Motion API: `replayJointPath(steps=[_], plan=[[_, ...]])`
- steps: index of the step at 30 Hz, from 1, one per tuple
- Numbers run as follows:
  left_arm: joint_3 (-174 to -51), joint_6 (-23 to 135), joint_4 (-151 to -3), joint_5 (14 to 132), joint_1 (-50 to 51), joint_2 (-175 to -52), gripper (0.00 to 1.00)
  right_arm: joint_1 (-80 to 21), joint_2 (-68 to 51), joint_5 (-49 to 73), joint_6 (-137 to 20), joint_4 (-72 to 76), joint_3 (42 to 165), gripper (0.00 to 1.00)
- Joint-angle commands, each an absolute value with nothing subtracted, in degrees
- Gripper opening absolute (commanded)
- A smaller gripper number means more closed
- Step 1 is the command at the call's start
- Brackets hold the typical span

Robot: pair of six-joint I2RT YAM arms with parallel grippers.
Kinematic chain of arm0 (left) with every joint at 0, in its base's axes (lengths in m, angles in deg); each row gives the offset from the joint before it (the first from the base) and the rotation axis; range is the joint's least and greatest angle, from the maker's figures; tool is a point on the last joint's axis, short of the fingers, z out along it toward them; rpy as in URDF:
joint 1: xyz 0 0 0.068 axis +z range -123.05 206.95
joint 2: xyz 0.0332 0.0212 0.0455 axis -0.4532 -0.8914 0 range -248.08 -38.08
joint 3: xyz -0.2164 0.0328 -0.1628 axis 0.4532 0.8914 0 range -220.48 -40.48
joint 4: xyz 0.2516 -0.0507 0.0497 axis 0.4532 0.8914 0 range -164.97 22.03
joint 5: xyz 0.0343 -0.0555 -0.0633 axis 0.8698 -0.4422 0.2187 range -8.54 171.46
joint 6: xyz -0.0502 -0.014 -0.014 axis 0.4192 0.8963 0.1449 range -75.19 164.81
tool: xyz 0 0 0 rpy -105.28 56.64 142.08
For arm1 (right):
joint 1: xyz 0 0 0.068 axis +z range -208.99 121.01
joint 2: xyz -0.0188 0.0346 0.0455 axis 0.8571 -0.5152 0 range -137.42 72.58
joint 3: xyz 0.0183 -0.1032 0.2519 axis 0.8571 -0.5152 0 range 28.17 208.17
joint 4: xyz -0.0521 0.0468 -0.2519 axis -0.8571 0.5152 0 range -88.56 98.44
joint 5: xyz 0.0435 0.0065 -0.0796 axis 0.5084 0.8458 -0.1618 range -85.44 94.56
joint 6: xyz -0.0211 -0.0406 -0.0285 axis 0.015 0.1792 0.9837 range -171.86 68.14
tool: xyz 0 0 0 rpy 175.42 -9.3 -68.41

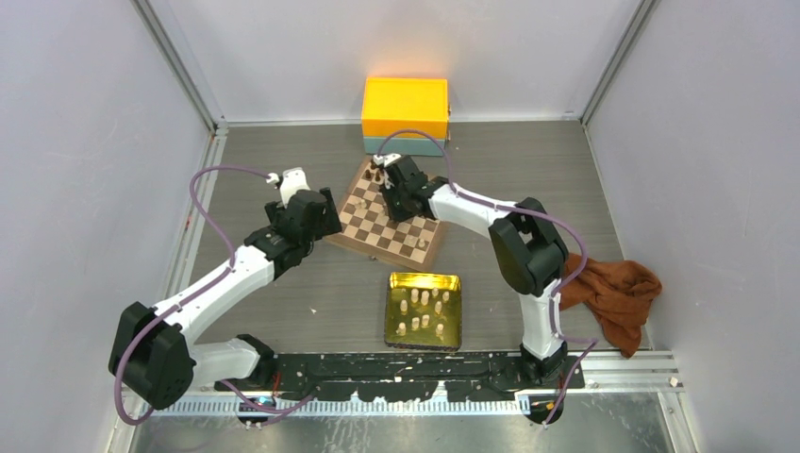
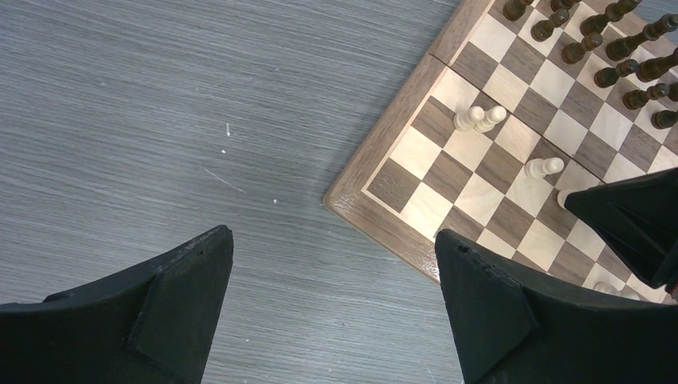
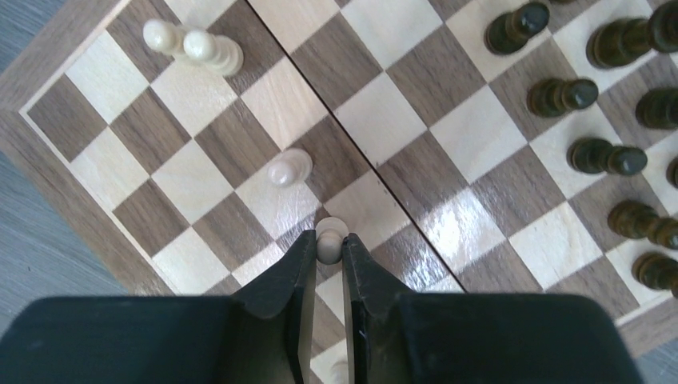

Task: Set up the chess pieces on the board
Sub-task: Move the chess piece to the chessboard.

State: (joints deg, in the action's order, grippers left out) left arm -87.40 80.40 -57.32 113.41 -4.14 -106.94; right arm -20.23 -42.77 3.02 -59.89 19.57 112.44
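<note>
Spanning the grey wood-grain table (image 1: 311,293), two arms.

Right arm: base at near right, elbow raised, forearm reaching far and left over the square checkered wooden chessboard (image 1: 394,229).

Left arm: stretched forward from near left, wrist beside the board's left edge.

Shiny gold square tin tray (image 1: 422,279): near side of the board, apart from it. It shows in the top view only and holds a scatter of pale cream wooden chess pieces (image 1: 425,310).

Left gripper (image 2: 332,260): jaws spread wide, nothing between them, over bare table just off the board's corner.

Right gripper (image 3: 329,240): clenched on one pale cream pawn (image 3: 331,227) beside the board's centre seam. The grip shows in the right wrist view and is hidden from above.

Dark brown chess pieces (image 3: 564,94): ranked along one board edge.

Other cream pieces on the board: a touching pair (image 3: 194,46) near a corner, and a single piece (image 3: 289,170) just beside the fingertips.
</note>
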Motion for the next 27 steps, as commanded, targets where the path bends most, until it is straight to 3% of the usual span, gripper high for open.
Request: replayJointPath(steps=[1,27], plan=[[-86.98,81.1,-58.76,113.5,-3.9,-104.67,0.97,-20.12,-36.18,2.18,-60.78,17.73,110.13,0.05],[-86.6,81.81,-58.76,112.67,-3.9,-104.84,0.97,-17.71,-30.59,1.28,-61.79,17.97,101.08,0.05]])
